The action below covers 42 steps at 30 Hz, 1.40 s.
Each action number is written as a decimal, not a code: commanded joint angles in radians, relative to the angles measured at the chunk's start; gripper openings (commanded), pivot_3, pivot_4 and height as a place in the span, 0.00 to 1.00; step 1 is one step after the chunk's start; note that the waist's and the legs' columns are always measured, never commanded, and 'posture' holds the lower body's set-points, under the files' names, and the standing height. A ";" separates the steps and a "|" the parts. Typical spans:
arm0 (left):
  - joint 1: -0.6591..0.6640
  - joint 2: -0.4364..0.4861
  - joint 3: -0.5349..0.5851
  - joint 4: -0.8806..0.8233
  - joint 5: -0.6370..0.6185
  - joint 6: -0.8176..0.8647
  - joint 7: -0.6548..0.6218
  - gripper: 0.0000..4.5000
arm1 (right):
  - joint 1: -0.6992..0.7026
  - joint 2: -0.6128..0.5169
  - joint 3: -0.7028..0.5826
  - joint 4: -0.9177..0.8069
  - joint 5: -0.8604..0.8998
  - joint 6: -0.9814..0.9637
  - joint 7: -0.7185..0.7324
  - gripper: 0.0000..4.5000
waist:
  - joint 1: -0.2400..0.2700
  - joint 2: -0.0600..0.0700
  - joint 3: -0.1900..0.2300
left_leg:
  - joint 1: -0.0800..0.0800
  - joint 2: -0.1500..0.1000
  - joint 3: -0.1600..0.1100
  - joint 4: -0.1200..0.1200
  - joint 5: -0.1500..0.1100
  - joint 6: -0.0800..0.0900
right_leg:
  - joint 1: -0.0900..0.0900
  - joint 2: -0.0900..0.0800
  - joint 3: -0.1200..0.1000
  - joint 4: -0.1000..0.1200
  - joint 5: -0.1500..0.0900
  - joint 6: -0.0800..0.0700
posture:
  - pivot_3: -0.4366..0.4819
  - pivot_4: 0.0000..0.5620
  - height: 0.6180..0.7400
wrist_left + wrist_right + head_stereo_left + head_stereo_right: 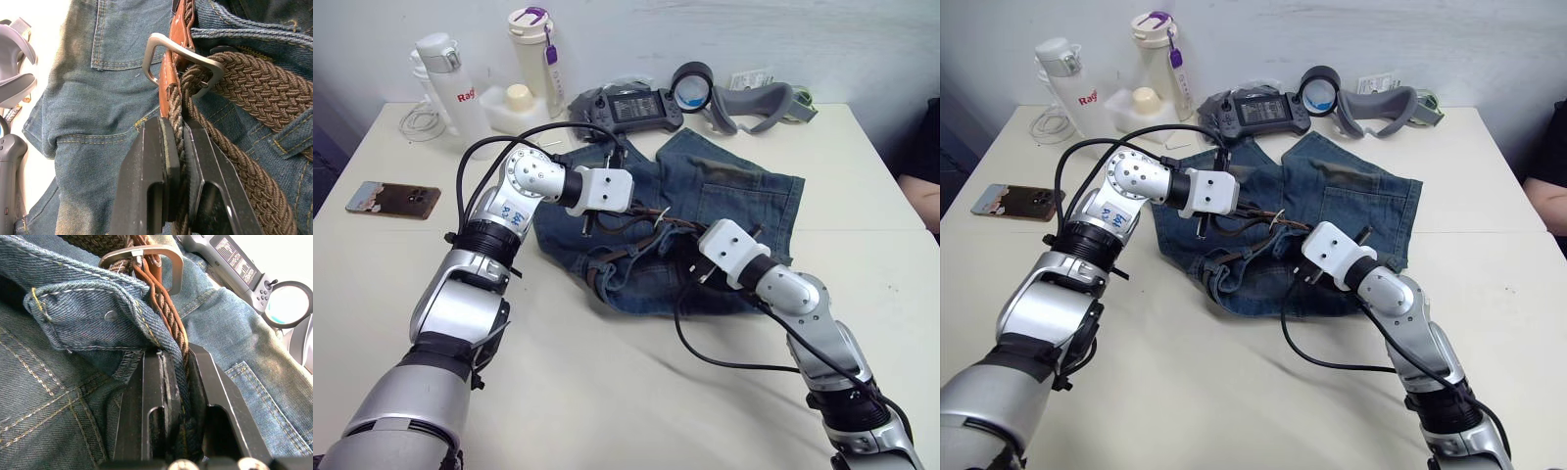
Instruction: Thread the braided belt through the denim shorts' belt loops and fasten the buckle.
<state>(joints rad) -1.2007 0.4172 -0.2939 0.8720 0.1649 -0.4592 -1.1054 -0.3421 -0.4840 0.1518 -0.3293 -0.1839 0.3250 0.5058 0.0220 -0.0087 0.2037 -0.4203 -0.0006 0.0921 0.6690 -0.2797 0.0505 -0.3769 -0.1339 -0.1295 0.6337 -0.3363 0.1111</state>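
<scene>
we look down on a cream-white table [607, 392] pushed against a pale, plain wall [803, 39]. along its far edge stand two bottles [489, 73], with a phone [393, 200] lying nearer its left side. even, soft light falls across the tabletop.

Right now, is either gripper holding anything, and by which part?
Both hold the braided belt: the left gripper pinches the strap just below the buckle; the right gripper also clamps the strap near it.
</scene>
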 commanded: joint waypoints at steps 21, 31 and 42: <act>0.090 -0.182 0.011 -0.192 -0.028 0.272 0.085 0.00 | 0.052 -0.086 -0.170 -0.156 0.286 0.185 0.239 0.53 | 0.008 0.000 0.000 | -0.002 -0.001 -0.003 0.006 0.000 0.000 | 0.001 -0.001 0.000 0.004 0.000 0.000 | 0.48 0.27 1.00; 0.119 -0.177 0.013 -0.239 -0.030 0.304 0.089 0.00 | -0.024 -0.270 -0.318 -0.168 0.527 0.314 0.371 0.99 | 0.002 0.000 0.000 | -0.001 0.000 -0.002 0.007 -0.001 0.001 | 0.001 0.000 0.000 0.004 0.000 0.000 | 0.48 0.27 1.00; 0.114 -0.196 0.012 -0.263 -0.037 0.312 0.098 0.00 | -0.161 -0.299 -0.082 0.137 0.243 -0.065 0.335 0.99 | 0.002 0.000 0.000 | -0.001 -0.001 -0.001 0.008 -0.001 0.002 | 0.001 -0.001 0.000 0.005 0.000 0.000 | 0.48 0.27 1.00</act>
<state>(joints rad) -1.0744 0.2344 -0.2928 0.6650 0.1565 -0.1411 -1.0167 -0.4753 -0.7832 0.0731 -0.1899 0.0723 0.3083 0.8473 0.0237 -0.0092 0.2033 -0.4216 -0.0014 0.0907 0.6769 -0.2806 0.0520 -0.3761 -0.1353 -0.1296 0.6386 -0.3364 0.1111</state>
